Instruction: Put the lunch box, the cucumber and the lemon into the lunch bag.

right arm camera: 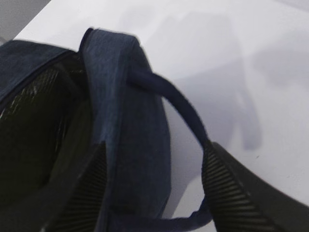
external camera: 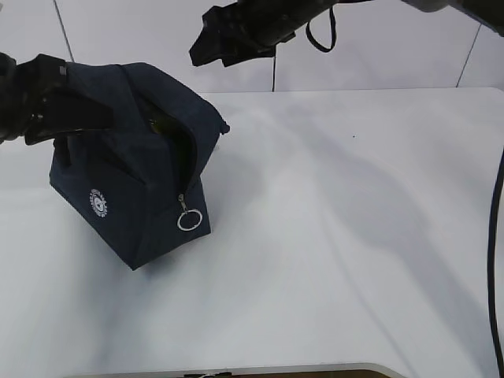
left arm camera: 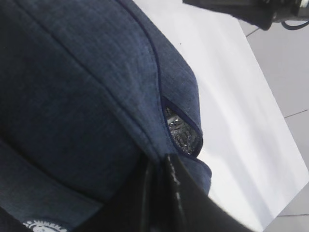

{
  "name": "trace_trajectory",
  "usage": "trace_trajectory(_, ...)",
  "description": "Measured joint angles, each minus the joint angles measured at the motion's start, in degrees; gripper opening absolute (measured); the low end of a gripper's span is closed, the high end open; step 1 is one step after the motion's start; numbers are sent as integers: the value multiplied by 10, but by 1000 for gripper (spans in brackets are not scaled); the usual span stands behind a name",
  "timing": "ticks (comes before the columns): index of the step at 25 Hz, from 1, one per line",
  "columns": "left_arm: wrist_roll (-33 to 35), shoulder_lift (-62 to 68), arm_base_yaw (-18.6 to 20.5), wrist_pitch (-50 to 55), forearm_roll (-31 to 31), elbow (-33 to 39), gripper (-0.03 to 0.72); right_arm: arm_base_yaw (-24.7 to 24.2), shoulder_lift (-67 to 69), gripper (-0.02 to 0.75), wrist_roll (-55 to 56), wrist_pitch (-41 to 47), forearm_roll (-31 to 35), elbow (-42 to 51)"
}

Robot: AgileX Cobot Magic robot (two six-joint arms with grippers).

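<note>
Plainly white table [external camera: 354, 236] — grey-white tiled wall [external camera: 142, 31].

I see the lunch bag [external camera: 134, 189] in matt woven navy cloth, its ring pull [external camera: 189, 221] shiny metal, on a smooth white table [external camera: 354, 236].

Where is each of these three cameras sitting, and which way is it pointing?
Exterior view: raised, slanting down at the white table and lunch bag; the left arm meets the bag, the right gripper hangs above.
Left wrist view: pressed close to the bag's side; dark shut fingers at the bottom.
Right wrist view: above, looking into the bag's open mouth; open fingers flank a loop handle.
All three share the bag and table.
</note>
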Motion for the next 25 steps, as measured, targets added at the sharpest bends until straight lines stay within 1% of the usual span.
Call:
trace_trajectory(9, 0, 13, 0, 2, 0, 0, 2, 1, 0, 494, 0, 69, 17, 0)
trace_trajectory(13, 0, 14, 0, 2, 0, 0, 2, 1, 0, 494, 0, 79, 22, 0)
trace_trajectory(16, 0, 14, 0, 2, 0, 0, 2, 1, 0, 494, -9, 97, 37, 0)
trace_trajectory(20, 0, 14, 0, 0, 0, 0, 2, 1, 0, 494, -19, 99, 57, 0)
trace_trajectory(25, 6, 14, 0, -9, -16, 0, 2, 1, 0, 494, -35, 100, 79, 0)
